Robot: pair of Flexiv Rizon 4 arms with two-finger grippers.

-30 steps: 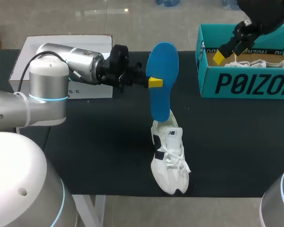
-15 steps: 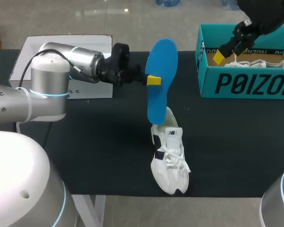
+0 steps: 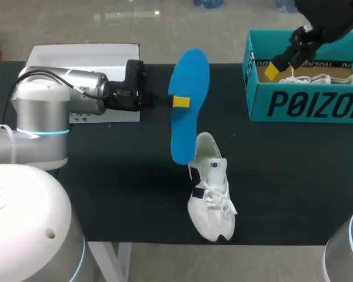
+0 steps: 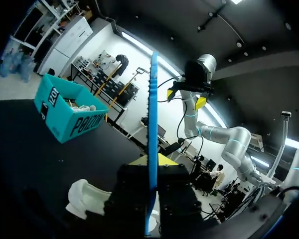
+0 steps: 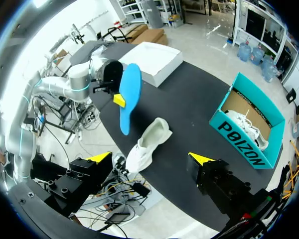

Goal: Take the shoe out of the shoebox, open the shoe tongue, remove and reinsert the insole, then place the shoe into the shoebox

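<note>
**Desk:** What does the overhead show?

**Me:** My left pincer (image 3: 181, 101) is clamped on the blue foam insole (image 3: 189, 76), gripping its two faces about mid-length, so it hangs upright in the air. Its lower end is at the heel opening of the white lace-up sneaker (image 3: 210, 194). I can't tell whether they touch. The sneaker lies on the black table (image 3: 282, 176), below and just beyond the pincer's tips. The teal cardboard shoebox (image 3: 306, 106) is well apart, out past the insole, with a second white shoe (image 3: 320, 77) inside.

**Desk:** And the left wrist?

**Me:** The insole is edge-on, a thin blue line rising between my fingers, with a yellow tip on each side of it. The sneaker sits beneath and beside the pincer, and the shoebox is far ahead.

**Desk:** Right wrist?

**Me:** My right pincer (image 5: 150, 157) is spread wide with nothing in it. The sneaker is well ahead of it, and the shoebox is off to one side.

**Desk:** So which step are we on?

**Me:** I'd say the insole is out and reinsertion is in hand. Next, I'd tip the insole toe-end first into the opening and slide it forward. The sneaker is unsupported and may skid, so my right pincer should probably come down and steady it.
</note>
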